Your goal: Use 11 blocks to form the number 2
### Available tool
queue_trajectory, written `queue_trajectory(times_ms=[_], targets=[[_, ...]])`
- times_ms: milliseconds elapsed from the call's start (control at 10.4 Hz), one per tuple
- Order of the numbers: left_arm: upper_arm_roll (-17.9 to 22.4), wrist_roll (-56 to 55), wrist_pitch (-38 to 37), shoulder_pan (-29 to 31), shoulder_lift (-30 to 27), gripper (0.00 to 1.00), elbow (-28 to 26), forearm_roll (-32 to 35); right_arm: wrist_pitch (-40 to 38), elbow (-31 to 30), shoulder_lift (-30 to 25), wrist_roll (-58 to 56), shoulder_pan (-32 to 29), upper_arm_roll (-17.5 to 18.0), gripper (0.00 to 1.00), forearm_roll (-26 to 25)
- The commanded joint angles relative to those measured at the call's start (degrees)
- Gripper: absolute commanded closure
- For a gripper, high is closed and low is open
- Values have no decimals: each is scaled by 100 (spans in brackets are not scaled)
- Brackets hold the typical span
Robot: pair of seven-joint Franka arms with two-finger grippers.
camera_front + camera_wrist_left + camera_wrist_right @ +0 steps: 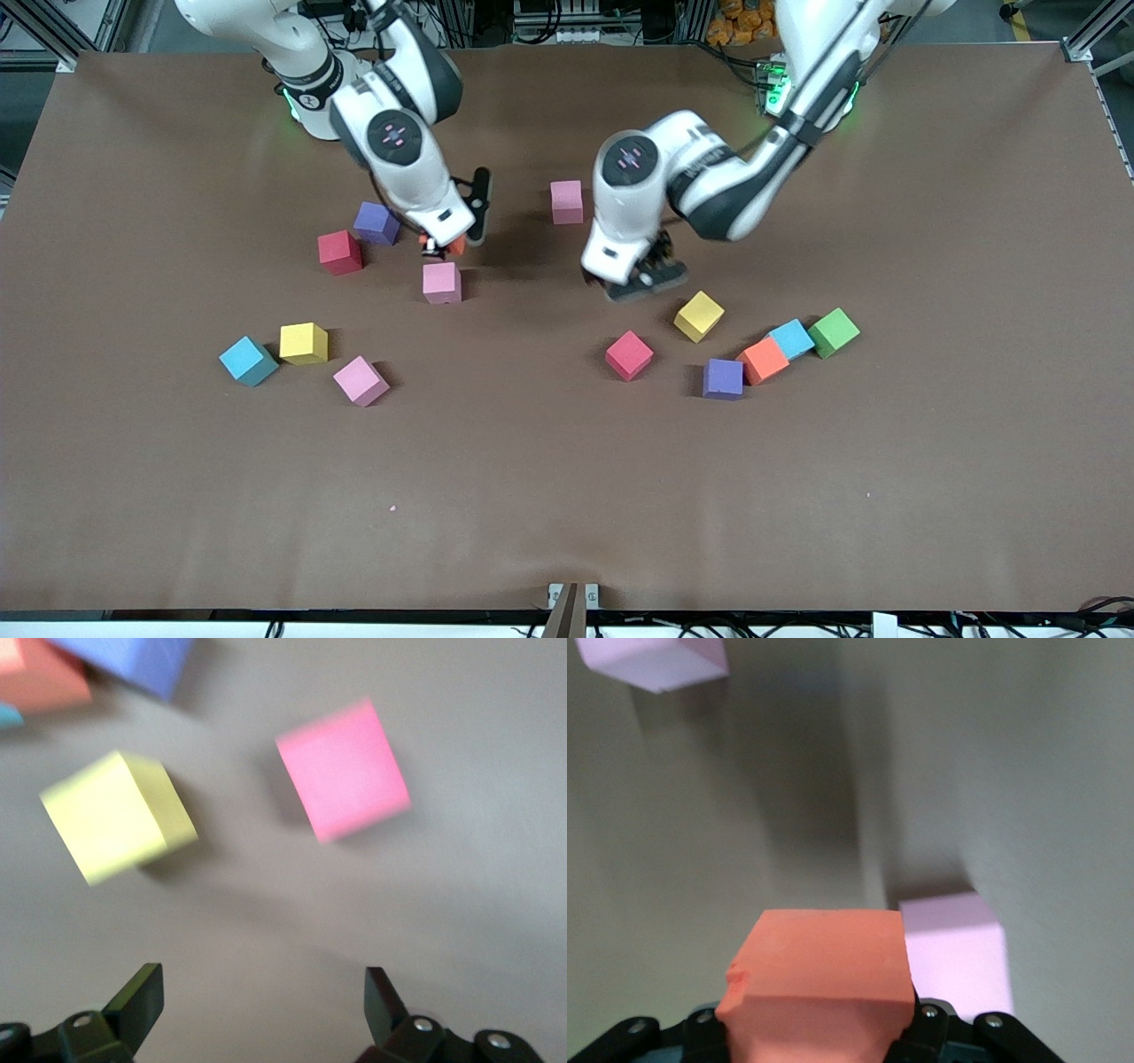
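Even overhead light falls on the brown desk with short soft shadows beside each cube, while both wrist views are motion-blurred.

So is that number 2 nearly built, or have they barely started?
Barely started. No digit shows yet: the blocks lie scattered. In hand: the right pincer grips an orange block above a pink block; the left pincer hangs open, empty, near a yellow block. Nearly everything remains.

Left wrist view smeared by motion: yellow block and pink block soft-edged. Purple block, orange block cut off by frame edge. Right wrist view: orange cube hides fingers holding it; pale pink block cropped.
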Motion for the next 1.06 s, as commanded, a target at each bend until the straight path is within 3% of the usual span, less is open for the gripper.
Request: queue_trajectory(times_ms=[0,289,962], targets=[[354,425,-84,-55,363,0,534,58,-93,204,124,827,709,-39,72,-363],[644,462,-84,-72,1040,0,1395,67,-93,450,501,1407,1334,-39,72,-452],[767,365,-84,-309,1683,0,2207,-250,-76,1346,1556,2104,1793,-31,71,-417]])
